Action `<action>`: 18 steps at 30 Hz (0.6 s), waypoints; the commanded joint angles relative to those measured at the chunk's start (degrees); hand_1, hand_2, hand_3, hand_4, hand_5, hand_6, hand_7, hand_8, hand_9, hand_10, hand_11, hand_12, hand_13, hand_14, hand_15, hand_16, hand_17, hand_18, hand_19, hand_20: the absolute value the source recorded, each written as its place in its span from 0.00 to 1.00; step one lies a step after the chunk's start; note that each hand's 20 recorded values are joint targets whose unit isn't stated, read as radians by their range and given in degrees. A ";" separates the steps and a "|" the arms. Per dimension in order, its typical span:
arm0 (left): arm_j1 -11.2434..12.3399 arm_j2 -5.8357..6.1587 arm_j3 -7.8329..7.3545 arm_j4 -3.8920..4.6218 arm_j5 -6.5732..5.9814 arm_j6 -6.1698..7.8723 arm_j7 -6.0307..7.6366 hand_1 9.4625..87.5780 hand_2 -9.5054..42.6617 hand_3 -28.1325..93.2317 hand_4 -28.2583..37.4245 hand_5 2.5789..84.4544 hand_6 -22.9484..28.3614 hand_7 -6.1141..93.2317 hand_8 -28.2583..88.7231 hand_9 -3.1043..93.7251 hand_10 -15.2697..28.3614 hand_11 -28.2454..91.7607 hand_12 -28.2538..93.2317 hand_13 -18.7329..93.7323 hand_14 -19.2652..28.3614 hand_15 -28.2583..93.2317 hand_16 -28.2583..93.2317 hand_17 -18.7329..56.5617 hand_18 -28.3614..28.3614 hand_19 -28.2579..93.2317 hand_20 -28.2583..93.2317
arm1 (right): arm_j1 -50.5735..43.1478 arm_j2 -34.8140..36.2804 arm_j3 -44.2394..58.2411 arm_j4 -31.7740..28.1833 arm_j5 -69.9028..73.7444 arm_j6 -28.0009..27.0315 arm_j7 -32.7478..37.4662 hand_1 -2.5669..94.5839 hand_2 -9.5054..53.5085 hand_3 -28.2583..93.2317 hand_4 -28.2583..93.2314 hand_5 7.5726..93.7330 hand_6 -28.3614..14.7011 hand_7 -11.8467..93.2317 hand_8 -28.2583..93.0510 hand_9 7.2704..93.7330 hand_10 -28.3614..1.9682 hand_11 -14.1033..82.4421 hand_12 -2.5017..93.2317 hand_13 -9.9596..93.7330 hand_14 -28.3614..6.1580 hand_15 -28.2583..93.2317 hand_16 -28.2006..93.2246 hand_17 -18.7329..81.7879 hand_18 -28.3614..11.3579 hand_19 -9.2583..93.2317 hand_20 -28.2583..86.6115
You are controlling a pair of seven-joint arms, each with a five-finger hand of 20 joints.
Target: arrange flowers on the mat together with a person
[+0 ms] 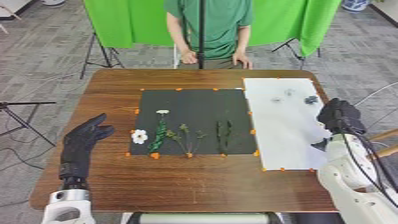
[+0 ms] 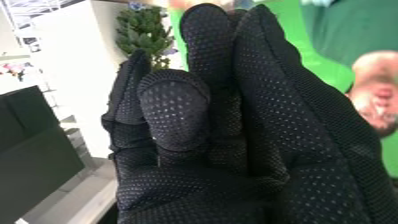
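Holding my right hand (image 1: 339,116) in its black fabric glove by the outer side of the long white rectangular sheet (image 1: 289,135), I have its fingers (image 2: 209,45) partly curled and clasping nothing that I can see, which I judge suits picking up a light piece. On the sheet, toward its far end, lie two small pale pieces and a small dark cluster (image 1: 311,100), probably set aside there as supplies within this arm's reach. Next to the sheet is the oblong black mat (image 1: 200,112), whose dark ground should make pale petals stand out. On it, a white open blossom (image 1: 139,137) sits at the left, then a white-topped stem with dark green leaves (image 1: 160,132), a branching green sprig (image 1: 187,140) and slender dark green stems (image 1: 224,135), spaced apart, I think so that each reads separately. Orange tabs (image 1: 155,156) along the borders presumably fix mat and sheet to the brown wooden counter (image 1: 204,187). At the left, my left hand (image 1: 82,140) is relaxed and empty, leaving the mat accessible.
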 commanded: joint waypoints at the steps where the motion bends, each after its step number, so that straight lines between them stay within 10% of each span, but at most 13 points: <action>1: 0.87 -0.48 -0.61 -0.20 -0.43 0.61 -0.73 0.21 0.17 0.81 0.12 0.60 0.51 0.19 0.19 0.62 0.71 0.41 0.36 0.61 0.79 0.42 0.22 0.46 0.73 0.34 0.42 | -0.44 -0.25 1.65 -13.76 12.17 -0.76 -2.57 0.69 0.00 0.70 0.06 0.84 0.68 0.30 0.30 0.93 0.63 0.26 0.55 0.84 0.58 0.78 0.51 0.52 0.17 0.75 0.68; 9: 0.73 -0.66 -0.37 -0.15 -0.32 0.37 -0.88 0.21 0.17 0.81 0.12 0.61 0.51 0.19 0.19 0.62 0.71 0.41 0.36 0.61 0.79 0.42 0.22 0.46 0.73 0.34 0.42 | 3.54 1.08 -3.17 -11.60 1.52 -0.60 -3.26 0.69 0.00 0.70 0.06 0.84 0.68 0.30 0.30 0.93 0.63 0.26 0.55 0.84 0.59 0.78 0.51 0.52 0.17 0.76 0.69; 14: 1.18 -0.84 -0.62 -0.42 -0.32 0.72 -0.71 0.21 0.17 0.81 0.12 0.60 0.51 0.19 0.19 0.62 0.71 0.41 0.36 0.61 0.79 0.42 0.22 0.46 0.73 0.34 0.42 | 1.36 2.51 -0.15 -9.89 -2.66 -9.46 -1.49 0.64 0.00 0.71 0.07 0.79 0.67 0.31 0.30 0.86 0.54 0.29 0.58 0.78 0.53 0.81 0.52 0.48 0.17 0.75 0.69; 18: 1.90 -0.94 -0.86 -0.67 -0.47 1.07 -0.73 0.21 0.17 0.81 0.12 0.60 0.51 0.19 0.19 0.62 0.71 0.41 0.36 0.61 0.79 0.42 0.22 0.46 0.73 0.34 0.42 | 0.52 2.94 1.62 -8.63 -4.02 -18.26 -0.90 0.54 0.00 0.75 0.06 0.72 0.66 0.29 0.26 0.73 0.45 0.44 0.40 0.73 0.46 0.82 0.51 0.45 0.15 0.73 0.68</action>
